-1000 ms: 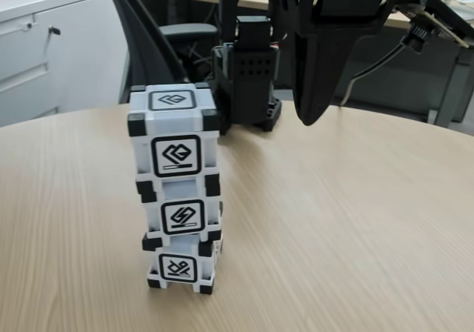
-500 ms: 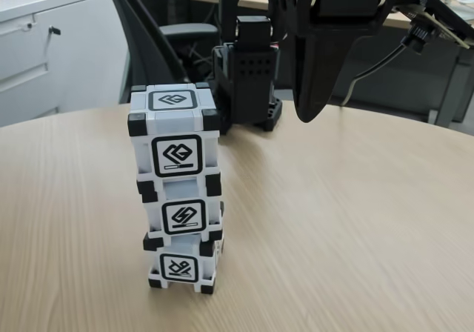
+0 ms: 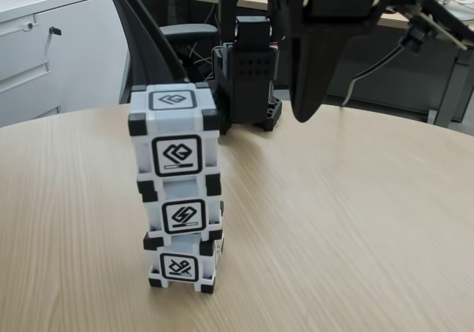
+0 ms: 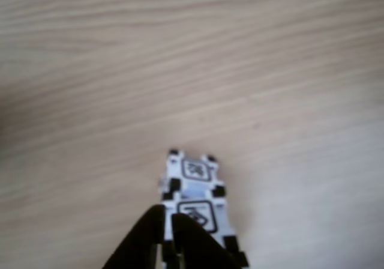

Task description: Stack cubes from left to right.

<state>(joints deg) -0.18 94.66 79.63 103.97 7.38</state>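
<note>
A blurry look straight down at a pale wooden table (image 4: 180, 59), where stacked white cubes (image 4: 195, 191) with black corners sit low in the picture, partly covered by the dark gripper (image 4: 166, 236) with its tips nearly together.

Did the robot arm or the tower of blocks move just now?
The end effector drifted a little to the left in the fixed view, and the arm above it turned slightly. It hangs free to the right of the stack, holding nothing. The three cubes stayed stacked in the same spot on the table, untouched.
</note>
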